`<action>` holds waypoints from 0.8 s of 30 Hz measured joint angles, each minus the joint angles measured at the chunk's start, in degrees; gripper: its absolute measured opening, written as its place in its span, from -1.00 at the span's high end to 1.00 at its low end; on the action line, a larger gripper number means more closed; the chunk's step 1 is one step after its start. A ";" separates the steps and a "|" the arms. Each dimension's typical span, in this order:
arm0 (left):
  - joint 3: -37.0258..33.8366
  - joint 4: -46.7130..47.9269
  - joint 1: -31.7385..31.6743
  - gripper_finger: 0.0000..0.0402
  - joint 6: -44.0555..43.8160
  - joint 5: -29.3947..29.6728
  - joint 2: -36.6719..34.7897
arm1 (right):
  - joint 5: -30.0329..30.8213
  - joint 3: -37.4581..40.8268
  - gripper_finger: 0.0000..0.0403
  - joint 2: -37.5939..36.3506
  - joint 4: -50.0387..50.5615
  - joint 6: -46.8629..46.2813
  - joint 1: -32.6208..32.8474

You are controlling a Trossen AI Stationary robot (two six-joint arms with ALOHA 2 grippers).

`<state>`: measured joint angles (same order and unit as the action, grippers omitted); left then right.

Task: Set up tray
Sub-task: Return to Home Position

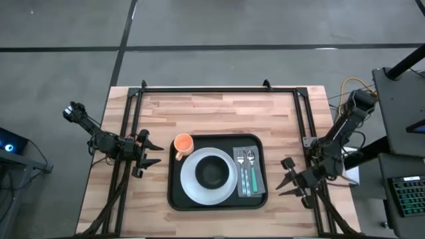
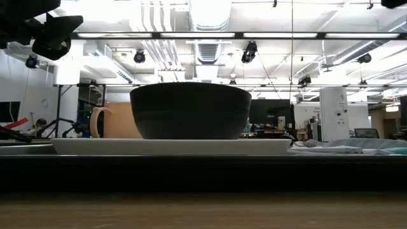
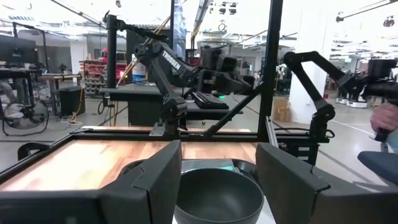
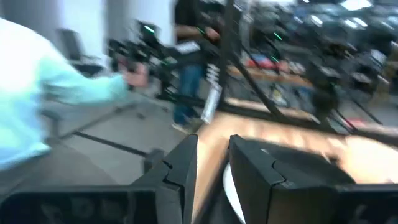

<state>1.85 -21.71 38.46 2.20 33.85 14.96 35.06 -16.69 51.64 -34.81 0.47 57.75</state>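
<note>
The black tray [image 1: 216,206] lies on the wooden table near its front edge. On it a white plate [image 1: 190,186] carries a black bowl [image 1: 212,172]. An orange cup [image 1: 182,144] stands in the tray's far left corner, and a grey napkin [image 1: 257,156] with a fork and a spoon [image 1: 247,171] lies at the tray's right. My left gripper [image 1: 153,153] stands open just left of the tray, pointing level at the bowl [image 3: 217,196]. My right gripper [image 1: 285,178] hovers right of the tray, slightly open [image 4: 213,149], with nothing between its fingers.
Black frame rails [image 1: 129,126] run along the table's left, far and right sides. Bare wood [image 1: 219,109] lies beyond the tray. A person in a light sleeve [image 4: 37,81] stands past the table in the right wrist view, and a hand [image 3: 385,121] shows in the left wrist view.
</note>
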 joint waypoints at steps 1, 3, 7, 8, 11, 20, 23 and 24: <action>0.00 0.00 0.00 0.07 0.01 0.00 0.00 | -3.44 0.90 0.57 -0.81 -1.85 1.50 -0.90; 0.00 -0.02 0.00 0.07 0.09 0.00 0.00 | -10.05 2.08 0.56 -2.66 -3.65 2.53 -2.96; 0.00 -0.02 -0.02 0.07 0.13 0.00 0.00 | -12.50 4.07 0.56 -5.05 0.62 -2.18 -6.78; 0.00 -0.01 -0.02 0.07 0.14 0.00 0.00 | -13.03 4.62 0.56 -5.27 0.84 -2.75 -7.52; 0.00 0.04 -0.02 0.07 0.20 0.00 -0.13 | -16.52 6.33 0.59 -7.19 0.22 -2.85 -8.72; 0.00 0.00 -0.02 0.07 0.26 0.02 0.18 | -17.28 12.19 0.65 -16.61 0.02 -1.82 -9.21; 0.00 0.04 -0.02 0.07 0.25 0.02 0.18 | -17.31 14.19 0.64 -20.08 -0.15 -1.80 -9.17; 0.00 0.04 -0.02 0.07 0.24 0.02 0.17 | -17.30 14.88 0.64 -21.14 -0.07 -1.82 -9.17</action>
<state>1.85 -21.67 38.44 2.44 33.87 15.14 17.76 -1.81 30.50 -34.87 -1.35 48.58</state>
